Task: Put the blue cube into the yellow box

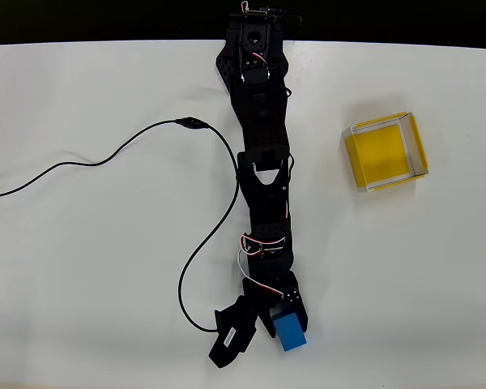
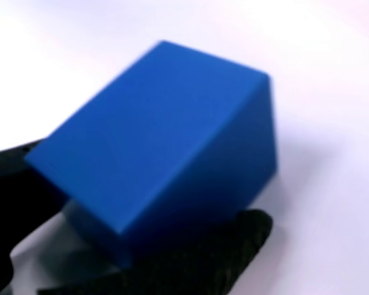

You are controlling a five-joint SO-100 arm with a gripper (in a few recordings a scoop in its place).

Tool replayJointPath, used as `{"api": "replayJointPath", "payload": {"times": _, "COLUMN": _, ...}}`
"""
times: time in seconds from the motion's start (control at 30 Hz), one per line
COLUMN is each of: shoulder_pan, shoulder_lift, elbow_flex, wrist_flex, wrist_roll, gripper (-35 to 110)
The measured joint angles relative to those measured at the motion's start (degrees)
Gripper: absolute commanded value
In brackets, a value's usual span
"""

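**benchrat:** So where was the blue cube [image 1: 291, 331] sitting in the overhead view?

**solderfox:** Way down near the table's [image 1: 81, 267] bottom edge, a bit right of the middle. The gripper [image 1: 267, 320] was right on it. One finger [image 1: 292, 301] stood on each side of the cube, left and right; another black piece [image 1: 233, 334] stuck out to the cube's left. Honestly couldn't tell if it was clamped or just touching.

**benchrat:** Wrist view any help?

**solderfox:** Blurry. The cube [image 2: 166, 147] looked tilted, with a dark finger [image 2: 221, 252] under its lower edge and more black at the left edge. Still couldn't call it.

**benchrat:** And the yellow box [image 1: 385, 151]?

**solderfox:** Upper right part of the table, well apart from the cube, a little back from the right edge. Bare white table lay between them. A black cable [image 1: 105, 158] looped over the left half, running off the left edge.
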Motion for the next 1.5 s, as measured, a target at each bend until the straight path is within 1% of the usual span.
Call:
{"api": "replayJointPath", "payload": {"times": 0.17, "shoulder_pan": 0.53, "shoulder_lift": 0.00, "elbow_flex": -1.14, "wrist_flex": 0.00, "wrist_roll": -2.11, "gripper": 19}}
{"api": "replayJointPath", "payload": {"times": 0.53, "shoulder_pan": 2.02, "shoulder_lift": 0.70, "elbow_flex": -0.44, "wrist_flex": -0.79, "wrist_roll": -4.04, "gripper": 18}}
{"api": "replayJointPath", "payload": {"times": 0.67, "shoulder_pan": 1.85, "shoulder_lift": 6.68, "elbow_flex": 4.48, "wrist_flex": 0.26, "wrist_roll": -3.08, "gripper": 18}}
{"api": "replayJointPath", "payload": {"times": 0.83, "shoulder_pan": 0.97, "shoulder_lift": 18.90, "elbow_flex": 13.10, "wrist_flex": 1.05, "wrist_roll": -1.58, "gripper": 18}}
{"api": "replayJointPath", "payload": {"times": 1.0, "shoulder_pan": -2.90, "shoulder_lift": 33.40, "elbow_flex": 23.29, "wrist_flex": 4.83, "wrist_roll": -0.09, "gripper": 18}}
{"api": "replayJointPath", "payload": {"times": 1.2, "shoulder_pan": -10.37, "shoulder_lift": 51.50, "elbow_flex": 33.13, "wrist_flex": 9.76, "wrist_roll": 2.29, "gripper": 19}}
{"api": "replayJointPath", "payload": {"times": 1.5, "shoulder_pan": -26.19, "shoulder_lift": 70.05, "elbow_flex": 47.37, "wrist_flex": 9.84, "wrist_roll": 4.48, "gripper": 18}}
